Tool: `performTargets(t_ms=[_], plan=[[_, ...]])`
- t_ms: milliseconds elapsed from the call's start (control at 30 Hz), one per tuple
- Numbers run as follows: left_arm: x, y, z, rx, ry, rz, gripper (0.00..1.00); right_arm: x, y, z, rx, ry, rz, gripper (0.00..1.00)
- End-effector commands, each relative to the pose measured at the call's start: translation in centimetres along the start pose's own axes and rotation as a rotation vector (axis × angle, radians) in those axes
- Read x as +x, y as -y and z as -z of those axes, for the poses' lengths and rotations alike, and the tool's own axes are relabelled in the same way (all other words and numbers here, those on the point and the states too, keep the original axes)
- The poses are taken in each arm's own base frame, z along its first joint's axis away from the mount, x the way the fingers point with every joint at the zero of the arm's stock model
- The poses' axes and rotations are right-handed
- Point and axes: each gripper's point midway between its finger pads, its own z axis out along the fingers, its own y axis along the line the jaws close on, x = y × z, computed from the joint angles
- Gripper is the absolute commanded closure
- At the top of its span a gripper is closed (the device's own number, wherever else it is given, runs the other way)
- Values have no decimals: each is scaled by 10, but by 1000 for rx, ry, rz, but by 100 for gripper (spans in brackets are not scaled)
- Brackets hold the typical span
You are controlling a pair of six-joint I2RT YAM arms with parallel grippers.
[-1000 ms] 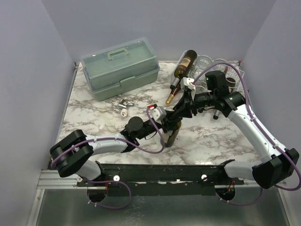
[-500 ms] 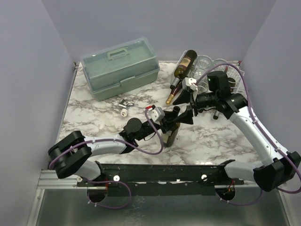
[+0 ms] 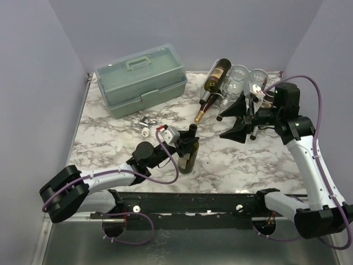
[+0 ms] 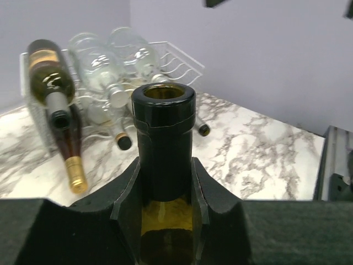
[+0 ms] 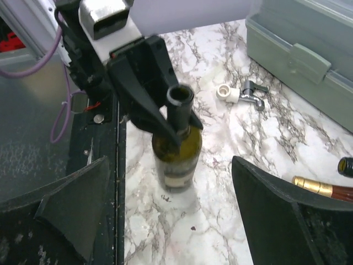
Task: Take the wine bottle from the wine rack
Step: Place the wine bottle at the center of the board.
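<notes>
A green wine bottle (image 3: 187, 159) stands upright near the table's front, away from the rack. My left gripper (image 3: 190, 138) is shut on its neck; in the left wrist view the black fingers (image 4: 124, 199) press both sides of the neck (image 4: 164, 138). The white wire wine rack (image 3: 273, 83) sits at the back right and holds a dark labelled bottle (image 3: 216, 74) and clear bottles (image 3: 238, 77). My right gripper (image 3: 236, 120) hangs open between the rack and the held bottle, with nothing between its fingers (image 5: 281, 210). From that wrist, the bottle (image 5: 176, 149) is ahead and apart.
A grey-green toolbox (image 3: 140, 80) stands at the back left. A small metal tap (image 3: 146, 127) lies in front of it. A gold-foiled bottle (image 3: 203, 110) leans out of the rack onto the marble. A black rail (image 3: 187, 201) runs along the near edge.
My right gripper has opened, let go of the bottle and drawn back to the right toward the rack. The left arm has carried the upright bottle slightly left.
</notes>
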Motion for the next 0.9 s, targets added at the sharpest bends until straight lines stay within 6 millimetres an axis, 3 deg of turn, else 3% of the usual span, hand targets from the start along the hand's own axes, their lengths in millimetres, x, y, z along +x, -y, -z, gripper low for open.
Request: performTargets(t_ms=[0, 267, 867], plan=[[-31, -30, 13, -105, 48, -26, 100, 16, 4, 4, 41, 8, -41, 5], [-64, -87, 46, -312, 37, -89, 100, 54, 17, 5, 118, -35, -39, 4], [-151, -210, 128, -814, 172, -143, 100, 87, 8, 4, 70, -15, -42, 1]])
